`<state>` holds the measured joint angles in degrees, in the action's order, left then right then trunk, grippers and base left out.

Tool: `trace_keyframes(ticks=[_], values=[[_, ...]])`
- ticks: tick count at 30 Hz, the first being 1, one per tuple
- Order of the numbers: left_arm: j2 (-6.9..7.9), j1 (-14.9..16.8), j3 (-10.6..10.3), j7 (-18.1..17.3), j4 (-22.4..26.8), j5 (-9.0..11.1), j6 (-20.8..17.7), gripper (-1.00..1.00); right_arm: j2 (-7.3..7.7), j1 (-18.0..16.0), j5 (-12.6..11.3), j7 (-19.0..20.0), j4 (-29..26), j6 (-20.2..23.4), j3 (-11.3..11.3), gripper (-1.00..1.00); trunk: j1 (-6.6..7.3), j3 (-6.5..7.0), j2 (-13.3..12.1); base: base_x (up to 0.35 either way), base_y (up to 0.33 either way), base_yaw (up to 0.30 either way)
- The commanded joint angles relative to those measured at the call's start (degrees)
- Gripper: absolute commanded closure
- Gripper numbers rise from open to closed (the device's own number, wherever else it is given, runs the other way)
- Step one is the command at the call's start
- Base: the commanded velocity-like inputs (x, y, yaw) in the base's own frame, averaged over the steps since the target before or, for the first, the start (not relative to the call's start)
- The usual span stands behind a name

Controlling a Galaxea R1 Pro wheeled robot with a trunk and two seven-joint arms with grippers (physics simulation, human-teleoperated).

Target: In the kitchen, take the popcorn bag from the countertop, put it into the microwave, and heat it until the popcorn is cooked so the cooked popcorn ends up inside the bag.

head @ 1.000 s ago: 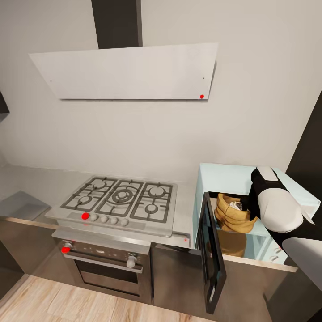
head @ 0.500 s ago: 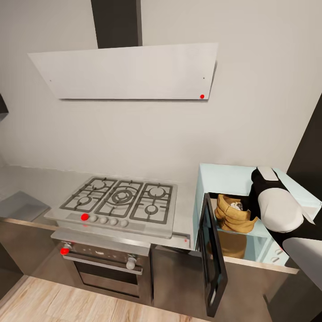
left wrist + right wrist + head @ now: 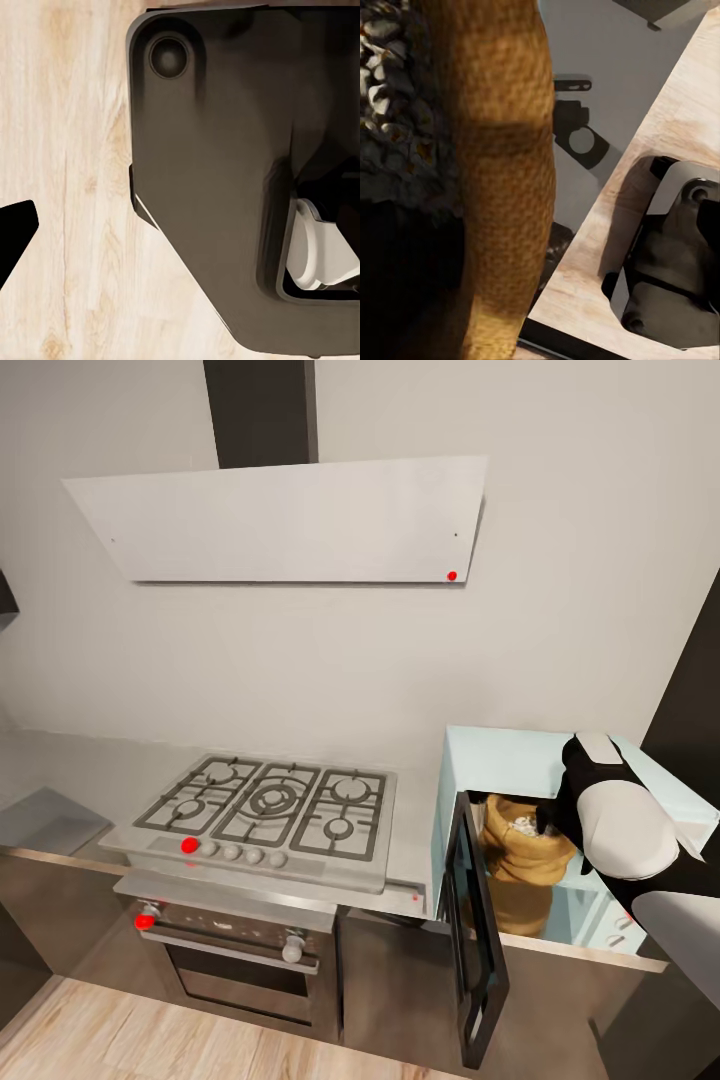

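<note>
Reaching into the open cavity of the pale mint-blue boxy microwave (image 3: 500, 752), our right arm carries the small mustard-yellow wrinkly popcorn bag (image 3: 522, 852) at its tip. The right end effector itself sits behind the white forearm shell in the head view, so we cannot tell whether its fingers pinch the rolled rim or merely rest against it; the right wrist view presses close to the bag's yellow wall (image 3: 506, 187), with the whitish-grey popcorn kernels (image 3: 390, 112) just beside it. We judge that the bag lies directly ahead of this end effector, upright, its long axis roughly vertical, mouth up, and seems to hang slightly above the cavity floor rather than sit on it. So the coming move turns on lowering it straight down and letting go. The dark glass door (image 3: 478, 940) stands swung out toward us, on the side of the steel gas hob (image 3: 270, 805). Our left arm is well apart, its camera facing the wooden floor (image 3: 67, 187); its end effector's state we cannot tell.

We count one bag, one microwave, one door, one heap of kernels, and one grey steel-like counter (image 3: 60, 770).
</note>
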<state>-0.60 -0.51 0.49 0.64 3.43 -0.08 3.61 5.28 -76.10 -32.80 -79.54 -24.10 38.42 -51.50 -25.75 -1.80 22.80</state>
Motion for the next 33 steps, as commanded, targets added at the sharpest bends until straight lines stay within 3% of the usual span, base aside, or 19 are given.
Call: trace_keyframes(ticks=[1,17,24,33], values=[[-0.01,0.0,0.0,0.1,0.1,0.0,0.1,-1.00,0.00,-0.1,-0.2,-0.3,-0.1,0.6,-0.1,-1.00,-0.04,-0.12,0.1,0.000,0.000,0.000],[-0.10,0.0,0.0,0.1,0.1,0.0,0.1,-1.00,0.00,0.0,-0.2,-0.1,-0.1,0.6,-0.2,-1.00,-0.04,-0.11,0.1,0.000,0.000,0.000],[-0.10,0.0,0.0,0.1,0.1,0.0,0.1,-1.00,0.00,0.0,-0.2,5.9,-0.1,0.6,0.2,-1.00,-0.04,0.03,0.1,0.000,0.000,0.000],[-0.03,0.0,0.0,0.1,0.1,0.0,0.1,-1.00,-0.07,0.0,-0.2,6.4,-0.1,0.6,0.3,-1.00,-0.04,0.04,0.1,-0.009,0.000,0.000]])
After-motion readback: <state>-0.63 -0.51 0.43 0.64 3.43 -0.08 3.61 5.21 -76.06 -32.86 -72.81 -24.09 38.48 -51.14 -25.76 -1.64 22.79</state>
